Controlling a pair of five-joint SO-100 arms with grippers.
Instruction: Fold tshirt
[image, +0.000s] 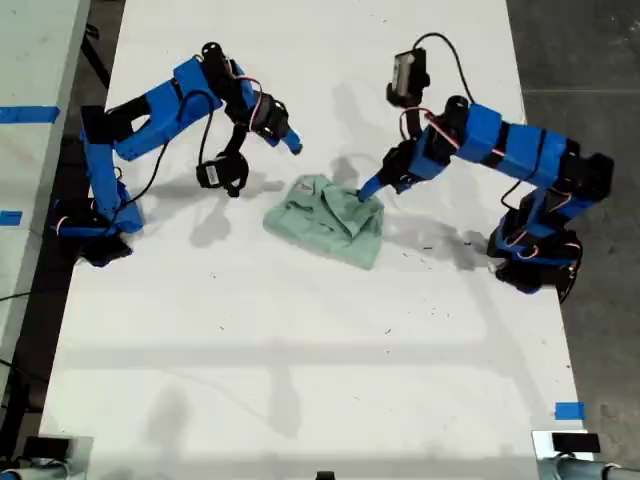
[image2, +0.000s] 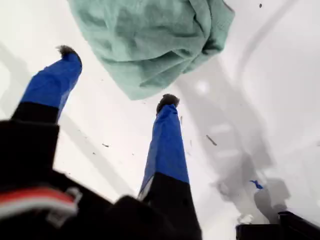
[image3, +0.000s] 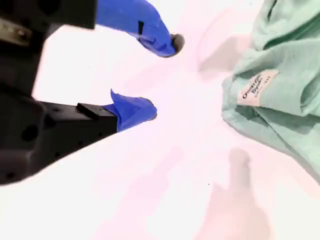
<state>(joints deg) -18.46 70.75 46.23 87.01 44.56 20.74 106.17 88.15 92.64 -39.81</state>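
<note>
The crumpled tshirt (image3: 280, 90) shows a white label (image3: 256, 87) with unreadable script, while my first gripper (image2: 117, 75) and my second gripper (image3: 162, 80) gape empty.

A long white surface (image: 300, 340) fills most of the exterior view, lit brightly from above, with soft grey shadows and a few small dark specks on it. A piece of blue tape (image: 568, 410) sits near its edge at the exterior view's lower right. Grey concrete floor (image: 590, 60) shows at the exterior view's right. At the exterior view's left stands another pale table (image: 30, 60) with blue tape strips (image: 28, 114).
</note>
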